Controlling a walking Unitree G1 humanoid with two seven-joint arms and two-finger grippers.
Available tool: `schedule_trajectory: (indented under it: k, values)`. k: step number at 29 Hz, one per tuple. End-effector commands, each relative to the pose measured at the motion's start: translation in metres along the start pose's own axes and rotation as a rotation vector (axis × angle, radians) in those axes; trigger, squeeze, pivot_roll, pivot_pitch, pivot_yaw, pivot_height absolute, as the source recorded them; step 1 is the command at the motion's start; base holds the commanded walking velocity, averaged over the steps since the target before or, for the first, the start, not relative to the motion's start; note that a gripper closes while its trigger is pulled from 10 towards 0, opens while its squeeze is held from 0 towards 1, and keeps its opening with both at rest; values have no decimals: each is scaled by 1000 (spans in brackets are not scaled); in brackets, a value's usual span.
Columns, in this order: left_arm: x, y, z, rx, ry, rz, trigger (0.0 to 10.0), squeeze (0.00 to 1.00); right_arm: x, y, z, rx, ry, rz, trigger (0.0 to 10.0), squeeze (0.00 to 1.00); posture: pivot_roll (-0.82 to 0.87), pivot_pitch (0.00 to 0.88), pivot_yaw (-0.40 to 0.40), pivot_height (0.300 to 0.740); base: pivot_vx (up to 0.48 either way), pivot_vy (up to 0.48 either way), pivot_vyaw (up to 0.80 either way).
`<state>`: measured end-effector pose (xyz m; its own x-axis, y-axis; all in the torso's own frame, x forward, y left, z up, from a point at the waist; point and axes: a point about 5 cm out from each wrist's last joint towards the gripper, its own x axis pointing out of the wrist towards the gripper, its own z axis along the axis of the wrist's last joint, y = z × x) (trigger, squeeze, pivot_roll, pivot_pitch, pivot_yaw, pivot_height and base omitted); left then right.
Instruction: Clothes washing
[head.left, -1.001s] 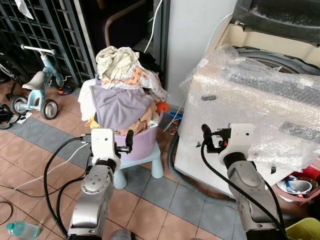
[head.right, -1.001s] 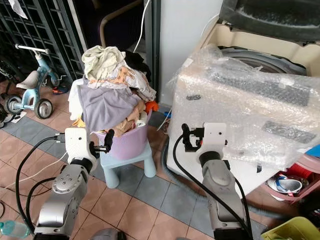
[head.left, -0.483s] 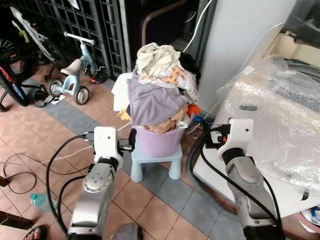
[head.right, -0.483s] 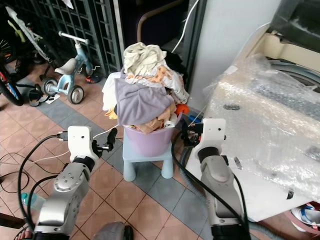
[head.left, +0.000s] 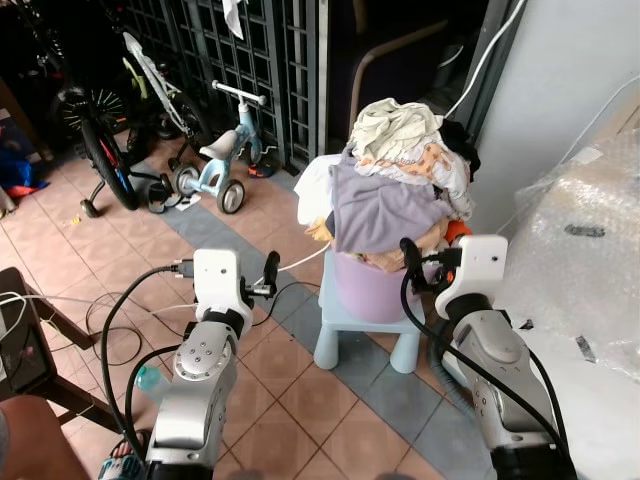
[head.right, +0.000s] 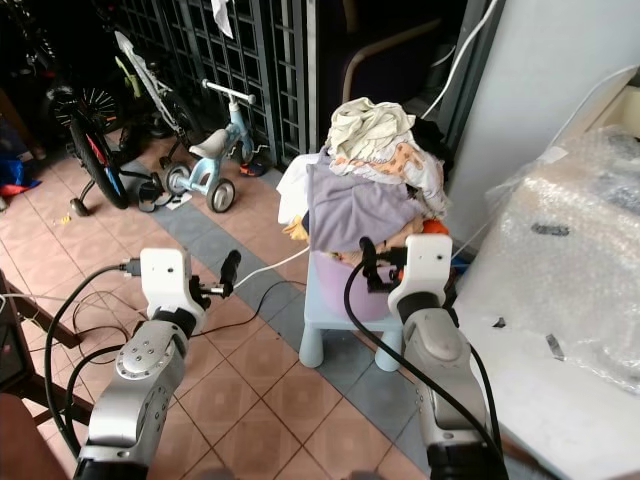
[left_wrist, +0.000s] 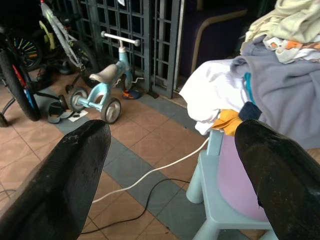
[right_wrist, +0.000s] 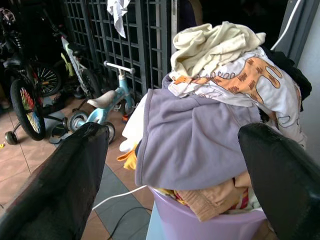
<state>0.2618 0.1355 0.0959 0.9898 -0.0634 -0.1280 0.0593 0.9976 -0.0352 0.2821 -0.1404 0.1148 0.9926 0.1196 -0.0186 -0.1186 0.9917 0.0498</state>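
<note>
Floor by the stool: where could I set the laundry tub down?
Bare tiles lie in front of the blue stool, between the two arms. Left of it a white cable and black cords cross. Toward the tricycle and bicycle it is crowded.

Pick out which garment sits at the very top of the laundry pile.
The crumpled cream garment crowns the pile, above the giraffe-print cloth and the big lavender-grey garment draped lower down.

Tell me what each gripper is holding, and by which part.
Nothing is held. The left gripper and the right gripper are both open and empty, short of the laundry pile in the purple basket.
</note>
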Motion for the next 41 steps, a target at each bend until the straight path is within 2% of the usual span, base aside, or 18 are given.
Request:
schedule_trajectory:
  k: [1, 6, 9, 12, 13, 15, 19, 28, 34, 40, 41]
  values:
    - [2, -8, 5, -6, -17, -21, 10000, 0, 1, -13, 1, -24, 3, -58, 10000, 0, -40, 0, 9, 740, 0, 0, 0]
    - [2, -8, 5, -5, -28, -28, 10000, 0, 1, -18, -4, -47, 32, -90, 10000, 0, -38, 0, 6, 740, 0, 0, 0]
    - [2, -7, 7, -11, -47, -34, 10000, 0, 2, -13, -5, -97, 25, -75, 10000, 0, -39, 0, 9, 740, 85, 0, 0]
    - [2, -7, 9, -18, -54, -43, 10000, 0, 4, -11, -4, -99, 18, -92, 10000, 0, -44, 0, 17, 740, 376, 0, 0]
    - [2, -8, 9, -16, -54, -52, 10000, 0, 4, -11, -3, -133, 14, -87, 10000, 0, -48, 0, 20, 740, 442, 0, 0]
    - [2, -8, 9, -13, -55, -61, 10000, 0, 4, -9, -5, -118, 45, -53, 10000, 0, -48, 0, 20, 740, 465, 0, 0]
    - [5, -10, 10, -14, -60, -70, 10000, 0, 0, -10, -4, -94, 16, -48, 10000, 0, -52, 0, 19, 740, 480, 0, 0]
    - [6, -8, 11, -22, -67, -60, 10000, 0, 8, -12, -3, -80, 18, -47, 10000, 0, -42, 0, 8, 740, 480, 0, 0]
    - [7, -9, 11, -26, -69, -57, 10000, 0, 13, -12, 2, -94, -3, -36, 10000, 0, -36, 0, 8, 740, 480, 0, -400]
    - [15, -8, 24, -4, -104, -47, 10000, 0, 24, -3, 18, -140, -63, 22, 10000, 0, -39, 0, 35, 740, 449, 0, 0]
    - [18, -10, 25, -1, -82, -35, 10000, 0, 27, -2, 24, -148, -81, 48, 10000, 0, -32, 0, 38, 740, 0, 0, 0]
